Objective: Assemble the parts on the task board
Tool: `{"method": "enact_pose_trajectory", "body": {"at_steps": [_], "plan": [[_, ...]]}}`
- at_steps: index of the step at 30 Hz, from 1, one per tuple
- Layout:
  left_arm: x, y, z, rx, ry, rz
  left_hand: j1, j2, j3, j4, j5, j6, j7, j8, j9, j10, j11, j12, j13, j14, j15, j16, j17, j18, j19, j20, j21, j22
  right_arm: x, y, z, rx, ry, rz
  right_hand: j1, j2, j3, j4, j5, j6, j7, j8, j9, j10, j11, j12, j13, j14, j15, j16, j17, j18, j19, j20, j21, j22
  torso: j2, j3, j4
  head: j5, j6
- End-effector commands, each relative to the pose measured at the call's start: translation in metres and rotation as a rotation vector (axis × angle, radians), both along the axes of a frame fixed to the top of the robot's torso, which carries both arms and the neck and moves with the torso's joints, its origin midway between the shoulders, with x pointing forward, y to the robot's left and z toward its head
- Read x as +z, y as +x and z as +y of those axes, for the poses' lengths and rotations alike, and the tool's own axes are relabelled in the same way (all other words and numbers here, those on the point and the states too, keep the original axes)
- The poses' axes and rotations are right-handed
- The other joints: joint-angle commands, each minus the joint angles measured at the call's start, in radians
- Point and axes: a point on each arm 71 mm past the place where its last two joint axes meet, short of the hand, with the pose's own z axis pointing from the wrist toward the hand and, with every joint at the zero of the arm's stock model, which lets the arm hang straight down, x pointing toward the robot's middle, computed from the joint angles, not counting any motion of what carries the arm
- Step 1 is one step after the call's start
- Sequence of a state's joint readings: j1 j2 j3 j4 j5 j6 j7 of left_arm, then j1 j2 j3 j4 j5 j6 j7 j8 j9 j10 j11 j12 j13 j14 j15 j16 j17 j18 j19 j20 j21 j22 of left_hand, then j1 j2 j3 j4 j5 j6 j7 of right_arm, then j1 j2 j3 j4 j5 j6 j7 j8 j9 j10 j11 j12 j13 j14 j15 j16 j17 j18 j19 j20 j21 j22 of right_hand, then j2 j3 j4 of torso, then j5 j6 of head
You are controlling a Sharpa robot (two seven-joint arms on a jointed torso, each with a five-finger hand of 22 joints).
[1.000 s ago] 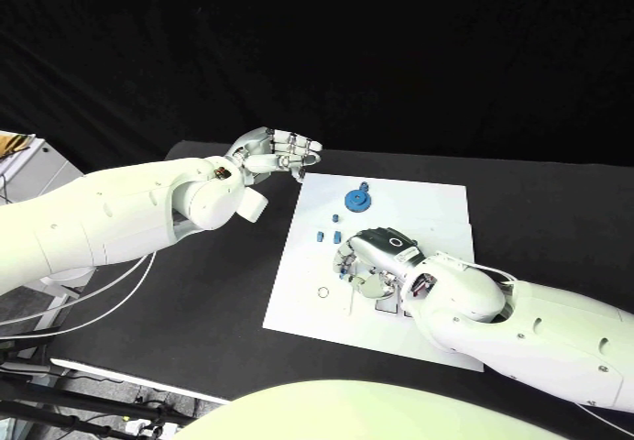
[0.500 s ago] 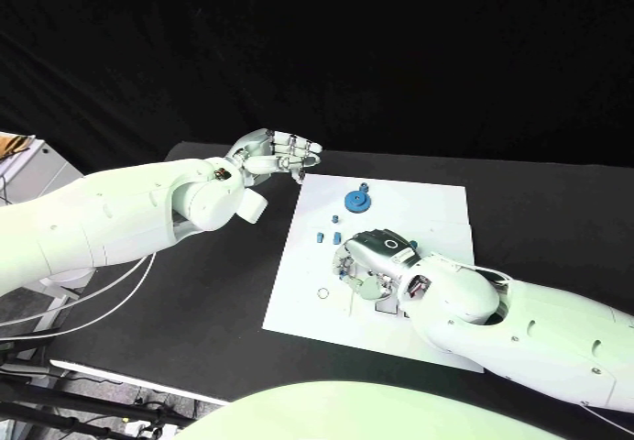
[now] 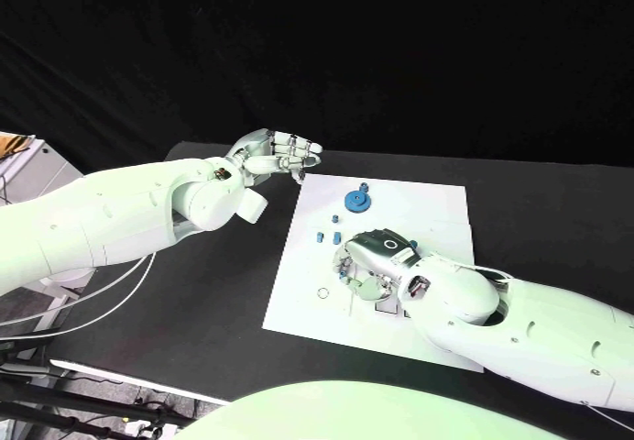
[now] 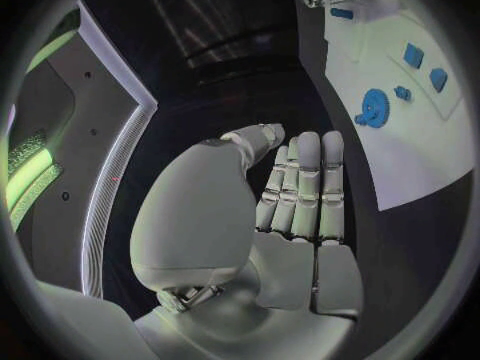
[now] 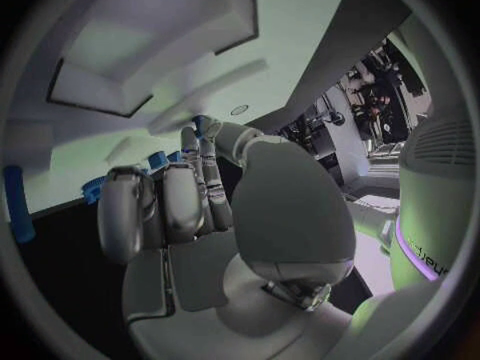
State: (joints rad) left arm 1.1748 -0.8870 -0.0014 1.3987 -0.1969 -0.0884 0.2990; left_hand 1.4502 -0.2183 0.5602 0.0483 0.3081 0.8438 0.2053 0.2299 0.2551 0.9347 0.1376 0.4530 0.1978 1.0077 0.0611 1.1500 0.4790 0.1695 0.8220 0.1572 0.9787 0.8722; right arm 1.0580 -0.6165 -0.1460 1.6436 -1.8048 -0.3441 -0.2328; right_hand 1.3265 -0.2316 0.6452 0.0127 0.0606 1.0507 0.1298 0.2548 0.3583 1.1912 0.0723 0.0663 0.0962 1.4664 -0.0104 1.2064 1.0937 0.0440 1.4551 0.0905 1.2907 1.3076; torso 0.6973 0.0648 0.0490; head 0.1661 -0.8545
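White rectangular task board lies mid-table in our head view, our right hand held above it, grip unclear. Our left wrist view shows the empty left hand, fingers straight together, near a blue gear-shaped part.

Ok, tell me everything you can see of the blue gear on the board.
The blue gear is a small round toothed wheel, plastic by its look, with a raised hub at its middle. It lies flat on the far part of the white board, nearer the left hand's side. Nothing touches it: the left hand hangs off the board's far corner, and the right hand works lower down over the board's middle. In the left wrist view it sits beside smaller blue pieces.
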Motion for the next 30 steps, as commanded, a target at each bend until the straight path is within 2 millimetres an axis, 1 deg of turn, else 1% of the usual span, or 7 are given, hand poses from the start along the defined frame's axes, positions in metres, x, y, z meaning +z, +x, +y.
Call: {"method": "enact_pose_trajectory", "body": {"at_steps": [1,2,7,18,21,28,30], "plan": [[0.001,0.000,-0.002,-0.017,-0.010,0.001,-0.005,0.006,-0.001,-0.007,0.004,-0.002,0.001,-0.002,-0.002,-0.003,0.000,0.005,-0.001,0.004,0.001,-0.006,-0.002,0.014,-0.005,0.001,0.004,0.002,-0.003,-0.001,-0.003,0.004,0.001,0.000,-0.008,-0.029,-0.027,0.006,-0.002,-0.045,-0.009,-0.023,-0.007,-0.081,0.022,-0.001,-0.020,-0.022,0.020,-0.057,-0.072,0.030,-0.035,0.015,-0.098,0.122,0.000,0.0000,-0.0003,-0.001,0.002],[0.001,0.000,-0.002,-0.017,-0.010,0.001,-0.005,0.006,-0.001,-0.007,0.004,-0.002,0.001,-0.002,-0.002,-0.003,0.000,0.005,-0.001,0.004,0.001,-0.006,-0.002,0.014,-0.005,0.001,0.004,0.002,-0.002,-0.001,-0.003,0.002,0.010,-0.003,-0.007,-0.029,-0.040,0.008,-0.002,-0.055,-0.014,-0.028,-0.008,-0.096,0.025,0.003,-0.022,-0.026,0.023,-0.061,-0.080,0.032,-0.040,0.018,-0.110,0.117,0.000,0.0003,-0.0001,-0.002,0.003],[0.001,0.000,-0.002,-0.017,-0.010,0.001,-0.005,0.006,-0.001,-0.007,0.004,-0.002,0.001,-0.002,-0.002,-0.003,0.000,0.005,-0.001,0.004,0.001,-0.006,-0.002,0.014,-0.005,0.001,0.004,0.002,0.002,-0.002,-0.007,-0.007,0.054,-0.015,0.016,-0.022,-0.099,0.017,-0.001,-0.081,-0.015,-0.046,-0.012,-0.149,0.034,0.025,-0.025,-0.049,0.029,-0.085,-0.130,0.044,-0.061,0.028,-0.177,0.089,-0.001,0.0004,0.0009,-0.005,0.006],[0.001,0.000,-0.001,-0.019,-0.009,0.005,-0.005,0.007,-0.001,-0.009,0.004,-0.002,0.001,-0.002,-0.002,-0.003,0.000,0.006,-0.001,0.003,0.001,-0.006,-0.003,0.014,-0.006,0.002,0.004,0.002,0.020,-0.004,-0.023,-0.040,0.099,-0.021,0.034,-0.013,-0.119,0.021,-0.001,-0.080,-0.016,-0.050,-0.013,-0.152,0.031,0.055,-0.021,-0.037,0.027,-0.058,-0.111,0.038,-0.044,0.027,-0.149,0.099,-0.001,-0.0007,0.0001,-0.012,0.016],[0.001,0.000,-0.001,-0.020,-0.009,0.006,-0.005,0.007,-0.001,-0.009,0.004,-0.002,0.001,-0.002,-0.002,-0.003,0.000,0.006,-0.001,0.003,0.001,-0.006,-0.003,0.014,-0.006,0.002,0.004,0.002,0.029,0.000,-0.035,-0.073,0.096,0.004,0.036,-0.010,-0.118,0.027,-0.001,-0.074,-0.011,-0.050,-0.012,-0.136,0.026,0.080,-0.018,-0.019,0.022,-0.026,-0.083,0.030,-0.022,0.023,-0.105,0.116,-0.001,-0.0012,0.0000,-0.018,0.021],[0.000,0.000,-0.001,-0.021,-0.009,0.005,-0.005,0.008,-0.001,-0.010,0.004,-0.002,0.001,-0.002,-0.002,-0.003,0.000,0.007,-0.001,0.003,0.001,-0.007,-0.003,0.015,-0.006,0.002,0.004,0.002,0.050,0.019,-0.067,-0.154,0.062,0.073,0.034,-0.012,-0.109,0.033,-0.001,-0.069,-0.008,-0.051,-0.013,-0.115,0.019,0.104,-0.016,0.004,0.018,0.017,-0.037,0.019,0.004,0.017,-0.045,0.140,-0.001,-0.0018,-0.0026,-0.035,0.034],[0.000,0.000,-0.001,-0.021,-0.010,0.005,-0.005,0.008,-0.001,-0.010,0.004,-0.002,0.001,-0.002,-0.002,-0.003,0.000,0.007,-0.001,0.003,0.001,-0.007,-0.003,0.015,-0.006,0.002,0.004,0.002,0.056,0.026,-0.077,-0.179,0.043,0.080,0.028,-0.019,-0.112,0.036,-0.002,-0.072,-0.007,-0.054,-0.013,-0.120,0.019,0.104,-0.018,0.007,0.017,0.022,-0.036,0.018,0.007,0.016,-0.041,0.142,-0.002,-0.0019,-0.0031,-0.041,0.038]]}}
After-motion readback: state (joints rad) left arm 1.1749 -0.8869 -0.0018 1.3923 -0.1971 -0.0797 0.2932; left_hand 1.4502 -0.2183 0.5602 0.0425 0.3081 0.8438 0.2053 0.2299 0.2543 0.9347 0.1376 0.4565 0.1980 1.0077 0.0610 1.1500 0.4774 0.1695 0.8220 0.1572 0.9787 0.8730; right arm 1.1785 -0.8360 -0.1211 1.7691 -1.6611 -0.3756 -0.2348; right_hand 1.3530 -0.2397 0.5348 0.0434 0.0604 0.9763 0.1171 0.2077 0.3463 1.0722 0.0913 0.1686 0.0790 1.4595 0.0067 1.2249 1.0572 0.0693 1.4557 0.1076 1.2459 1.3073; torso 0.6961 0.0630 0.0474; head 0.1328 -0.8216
